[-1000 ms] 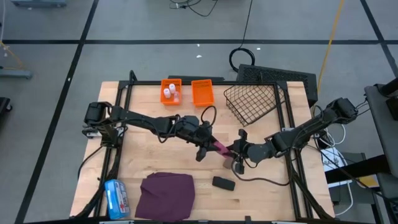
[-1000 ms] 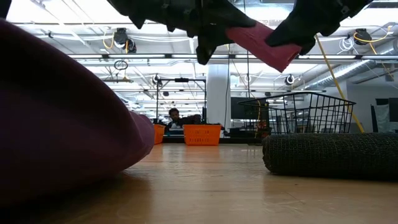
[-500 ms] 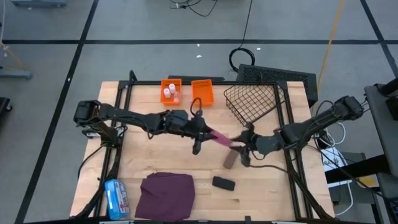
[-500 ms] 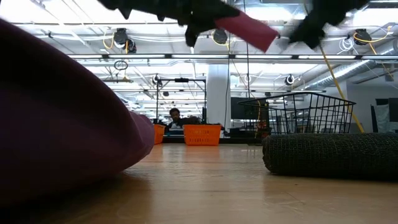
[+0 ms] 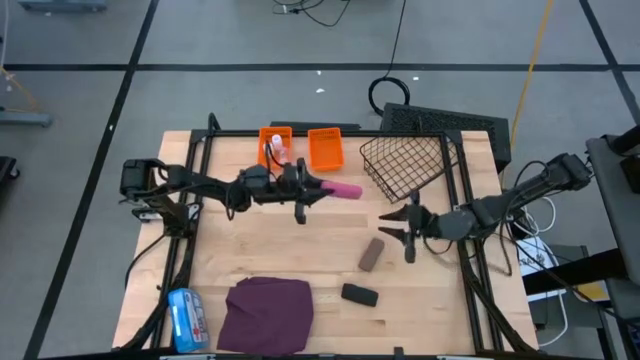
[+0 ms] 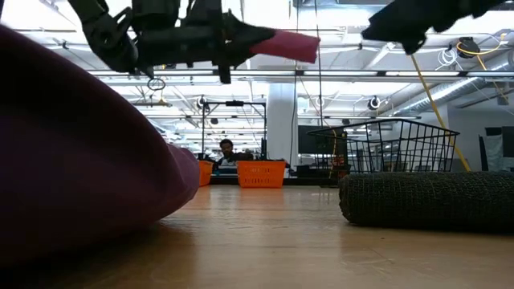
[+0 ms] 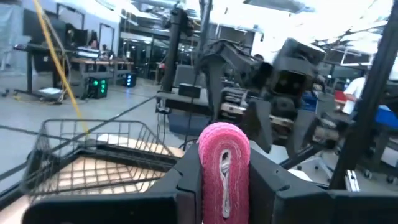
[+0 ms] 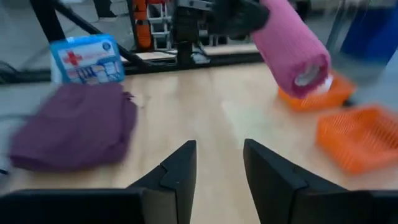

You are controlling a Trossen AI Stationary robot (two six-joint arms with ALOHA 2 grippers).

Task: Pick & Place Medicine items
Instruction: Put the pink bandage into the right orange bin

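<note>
Left gripper (image 5: 322,189) pinching the pink tube (image 5: 345,189) by one end, the roll sticking out level past the fingertips; wrist view shows both fingers (image 7: 189,177) pressed flat against its sides. It hangs in the air just in front of the right-hand orange bin (image 5: 325,148), probably lined up for a drop there. The left-hand orange bin (image 5: 275,146) beside it already holds small white bottles (image 5: 270,151), so sorting looks partly done. Right gripper (image 5: 408,228) sits empty with fingers spread, well away from the bins, beside the wire basket (image 5: 405,165). Just short of it the grey-brown oblong (image 5: 371,253) lies on the table (image 5: 250,250), the black oblong (image 5: 359,295) nearer the front edge; both apparently not yet picked. Purple cloth (image 5: 268,312) and blue-and-white packet (image 5: 186,318) far from the bins at the front; the packet carries a red cross, its lettering unreadable.
</note>
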